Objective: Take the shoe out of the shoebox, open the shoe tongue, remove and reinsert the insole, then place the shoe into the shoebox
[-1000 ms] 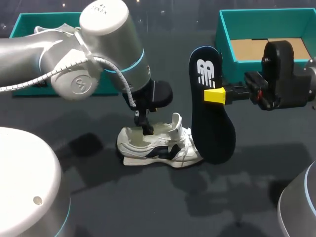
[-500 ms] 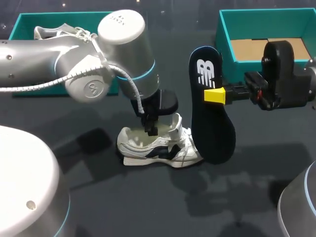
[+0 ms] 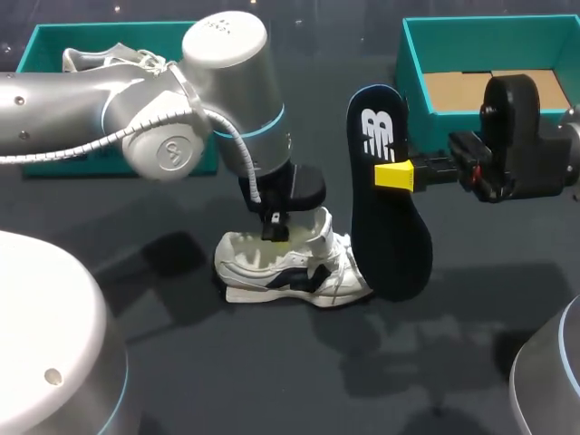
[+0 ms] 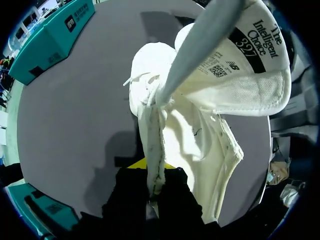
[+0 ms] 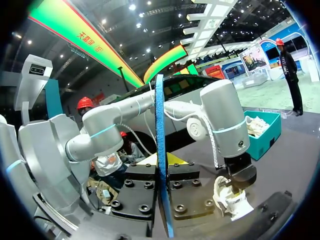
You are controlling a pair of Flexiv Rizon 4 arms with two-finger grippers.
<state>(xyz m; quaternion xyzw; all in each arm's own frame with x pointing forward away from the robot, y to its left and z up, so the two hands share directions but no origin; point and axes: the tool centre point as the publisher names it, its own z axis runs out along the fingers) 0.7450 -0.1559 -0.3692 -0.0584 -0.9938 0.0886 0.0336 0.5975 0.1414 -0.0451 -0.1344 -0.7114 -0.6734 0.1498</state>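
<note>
The dark grey surface (image 3: 272, 362) carries two open teal cardboard shoeboxes: one (image 3: 412, 54) beyond and to the right of the white low-top shoe with dark side stripes (image 3: 290, 267) shows a bare brown floor, and one (image 3: 45, 41) beyond and to the left of it holds another pale shoe. The white shoe is out of the box, on its sole, with its tongue lifted open. The long navy foam insole (image 3: 385, 227) is out, held upright just right of the shoe's toe. The right gripper (image 3: 396, 175) is clamped on its two flat faces. The left gripper (image 4: 154, 182) is pinched closed on the shoe's side wall, steadying it. By my reading, taking out, opening and removal are done; reinserting the insole and boxing the shoe remain.
</note>
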